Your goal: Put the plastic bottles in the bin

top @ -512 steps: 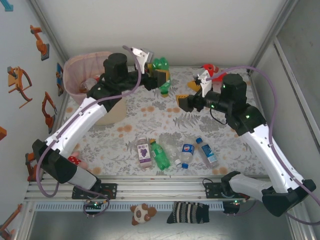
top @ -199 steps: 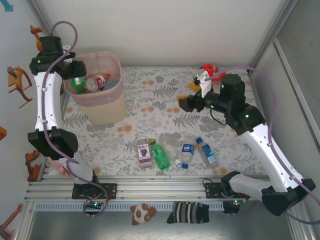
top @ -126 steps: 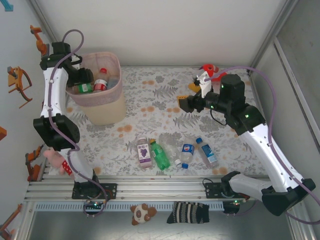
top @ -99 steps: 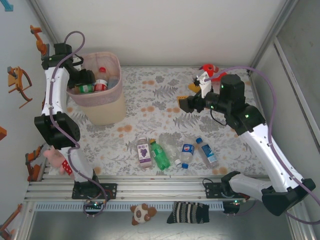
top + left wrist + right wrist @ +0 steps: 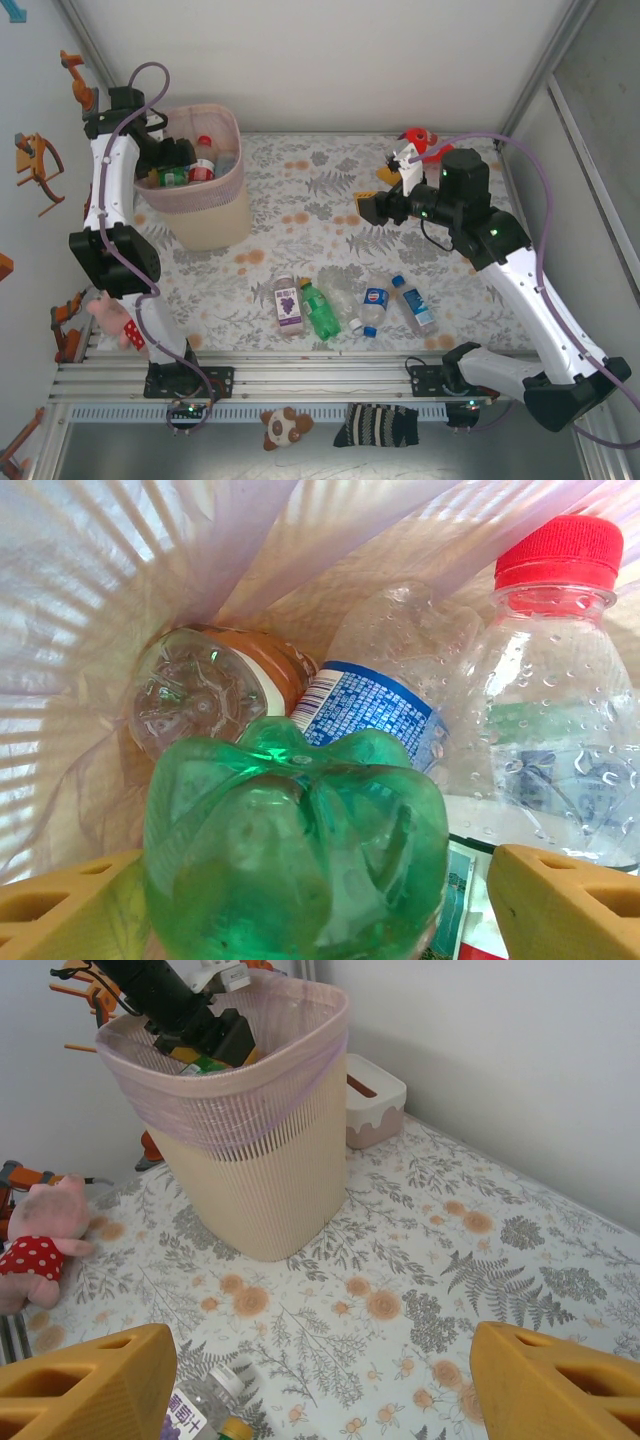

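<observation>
The bin (image 5: 232, 130) stands at the table's far left, pale pink mesh above, cream below. My left gripper (image 5: 172, 163) reaches down inside it. In the left wrist view its yellow fingers (image 5: 560, 900) stand apart on either side of a green bottle (image 5: 300, 850), with a gap on the right side. Under it lie a red-capped clear bottle (image 5: 550, 680), a blue-labelled bottle (image 5: 380, 695) and an orange-labelled bottle (image 5: 205, 685). Several bottles lie at the table's near edge, among them a purple-labelled one (image 5: 289, 302) and a green one (image 5: 320, 310). My right gripper (image 5: 368, 205) hangs open and empty over the table's middle.
A red-orange fish plush (image 5: 420, 140) lies at the far right behind my right arm. A pink pig plush (image 5: 110, 315) sits at the near left. In the right wrist view a cream box (image 5: 375, 1100) stands behind the bin (image 5: 250, 1160).
My left arm has swung from the table's middle into the bin with the green bottle, and its jaws have spread wide round it. The right arm has not moved.
</observation>
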Available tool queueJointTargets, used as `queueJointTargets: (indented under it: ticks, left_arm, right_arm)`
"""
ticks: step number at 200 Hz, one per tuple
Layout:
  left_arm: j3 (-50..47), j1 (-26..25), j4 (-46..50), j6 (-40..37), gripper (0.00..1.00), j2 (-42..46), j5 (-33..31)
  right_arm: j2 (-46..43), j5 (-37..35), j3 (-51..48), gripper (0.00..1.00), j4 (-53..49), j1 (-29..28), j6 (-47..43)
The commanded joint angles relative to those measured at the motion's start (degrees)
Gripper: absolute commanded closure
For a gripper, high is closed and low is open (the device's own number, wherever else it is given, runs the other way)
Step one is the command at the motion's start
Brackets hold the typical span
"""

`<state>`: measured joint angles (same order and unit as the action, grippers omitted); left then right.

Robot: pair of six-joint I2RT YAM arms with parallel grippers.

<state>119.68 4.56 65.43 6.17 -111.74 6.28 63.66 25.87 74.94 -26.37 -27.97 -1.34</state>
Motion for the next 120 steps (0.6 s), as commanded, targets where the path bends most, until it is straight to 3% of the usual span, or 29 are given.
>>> queueJointTargets:
  ticks: [1,81,120]
  left_arm:
    - [1.1,0.6,1.0,1.6,0.13,3.0,0.0]
    - [1.8,0.7,0.4,2.4,0.1,8.1,1.7]
    - [2.1,0.6,-0.9,2.8,0.1,11.3,5.2]
  right_arm:
    - [-0.9,-0.8,-0.1,0.24,-0.4,0.2,-0.3]
    - [-0.6,-2.4,-0.8,0.24,-4.1,0.2,-0.4]
    - [0.7,-7.1,-2.0,0.27,-7.2,0.1,1.6]
